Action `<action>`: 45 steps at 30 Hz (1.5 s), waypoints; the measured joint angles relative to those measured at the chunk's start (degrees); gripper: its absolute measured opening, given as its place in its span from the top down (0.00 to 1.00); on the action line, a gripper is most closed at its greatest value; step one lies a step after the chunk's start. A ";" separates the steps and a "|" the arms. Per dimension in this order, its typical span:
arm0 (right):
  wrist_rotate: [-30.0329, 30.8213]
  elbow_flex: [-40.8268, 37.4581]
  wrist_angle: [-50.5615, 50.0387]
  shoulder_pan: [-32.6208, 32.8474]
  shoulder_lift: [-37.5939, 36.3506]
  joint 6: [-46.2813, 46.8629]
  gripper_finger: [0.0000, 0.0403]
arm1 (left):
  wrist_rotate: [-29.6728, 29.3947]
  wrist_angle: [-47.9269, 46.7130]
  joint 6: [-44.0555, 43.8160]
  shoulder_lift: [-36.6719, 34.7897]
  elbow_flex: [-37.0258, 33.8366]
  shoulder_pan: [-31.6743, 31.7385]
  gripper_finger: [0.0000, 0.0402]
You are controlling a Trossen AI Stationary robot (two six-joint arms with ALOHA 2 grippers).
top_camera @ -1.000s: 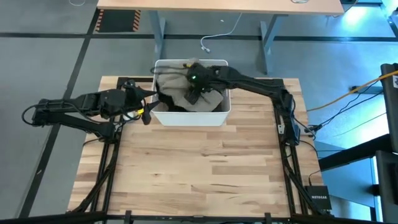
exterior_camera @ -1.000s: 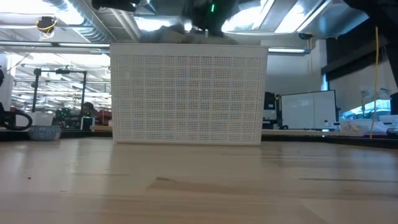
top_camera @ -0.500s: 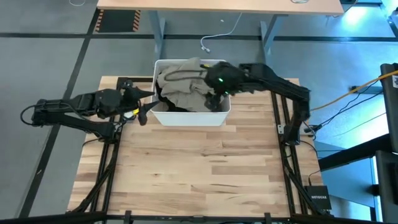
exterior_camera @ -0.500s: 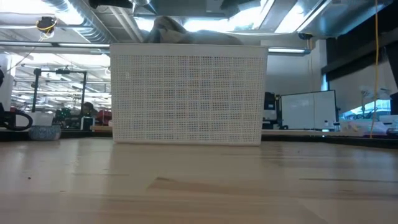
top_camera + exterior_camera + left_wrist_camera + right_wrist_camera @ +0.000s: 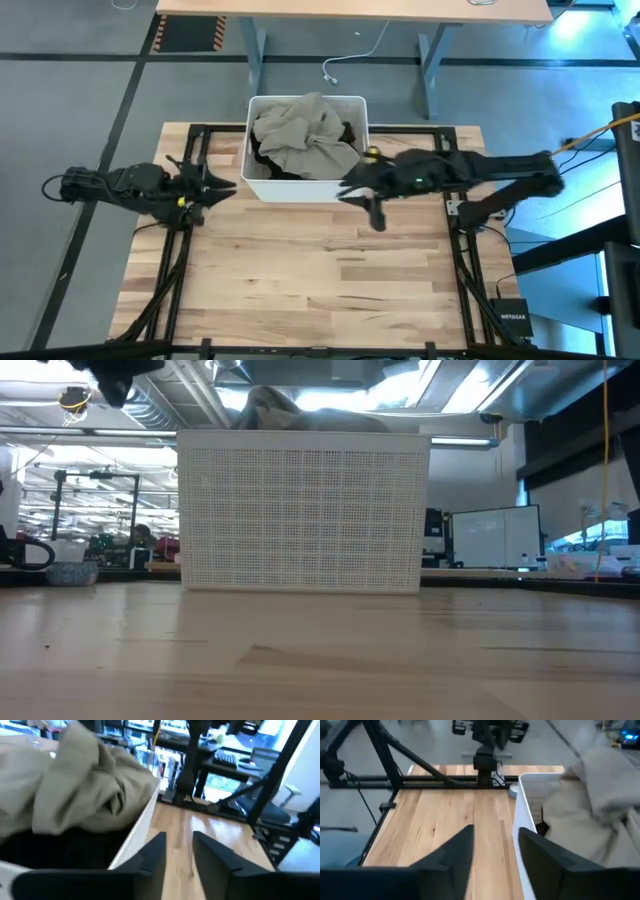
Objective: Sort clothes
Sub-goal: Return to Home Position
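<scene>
A white mesh bin (image 5: 303, 186) stands at the table's far middle. A light beige-grey garment (image 5: 305, 135) lies heaped on top in it, over a black garment (image 5: 262, 160); the heap rises above the rim in the low view (image 5: 270, 405). No pink or olive garment shows. My left gripper (image 5: 228, 186) is open and empty, just left of the bin's near left corner. My right gripper (image 5: 355, 200) is open and empty, above the table in front of the bin's near right corner. Both wrist views show empty fingers beside the bin wall (image 5: 142, 820) (image 5: 522, 805).
Bare wooden tabletop (image 5: 320, 270) stretches from the bin to the near edge. Black arm frames (image 5: 185, 230) (image 5: 455, 230) run along the table's left and right sides. A wooden desk (image 5: 350, 10) stands beyond the far edge.
My right gripper has come out of the bin, going toward the table's right and near edges, and now holds nothing. The beige-grey garment stays heaped in the bin, higher than before. My left gripper has drawn back a little toward the table's left edge.
</scene>
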 joint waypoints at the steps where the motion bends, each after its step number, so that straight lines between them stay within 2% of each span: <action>1: 0.01 -4.89 3.39 -0.09 -2.93 0.47 0.59 | -0.03 -0.25 -0.04 -1.31 -0.98 -0.48 0.80; 7: 0.03 -34.41 27.13 -0.13 -20.39 1.81 0.85 | -1.12 4.00 5.53 -6.29 -6.89 -1.50 0.97; 10: -1.46 -47.11 40.24 -0.09 -28.04 1.86 0.96 | -1.02 6.83 7.52 -8.15 -10.01 -1.70 0.99; 14: -4.00 -62.28 54.94 -0.09 -34.81 4.60 0.96 | -0.74 9.94 7.55 -10.85 -14.73 -1.68 0.98; 18: -3.90 -72.84 61.55 -0.13 -38.95 7.30 0.93 | -0.41 10.35 8.03 -14.13 -17.81 -1.68 1.00; 23: -3.00 -79.13 63.74 -0.15 -42.59 7.02 0.98 | -0.34 10.26 7.07 -17.35 -21.03 -1.68 0.99; 26: -3.40 -80.86 58.49 -0.15 -46.54 7.38 0.97 | -0.24 8.66 5.79 -18.71 -22.02 -1.66 1.00; 30: -2.79 -84.29 55.83 -0.24 -55.62 7.29 0.96 | -0.26 6.52 5.67 -19.91 -22.01 -1.54 1.00; 39: -2.58 -84.74 38.89 -2.94 -76.18 6.10 0.97 | -1.65 6.59 5.61 -19.85 -22.49 -1.48 1.00; 43: -4.97 -84.74 36.40 -2.78 -77.09 6.74 0.96 | -1.90 6.12 2.76 -19.80 -24.06 -1.48 1.00; 45: -6.56 -84.74 36.53 -2.78 -77.01 8.35 0.95 | -1.94 8.77 2.07 -19.83 -25.34 -1.48 1.00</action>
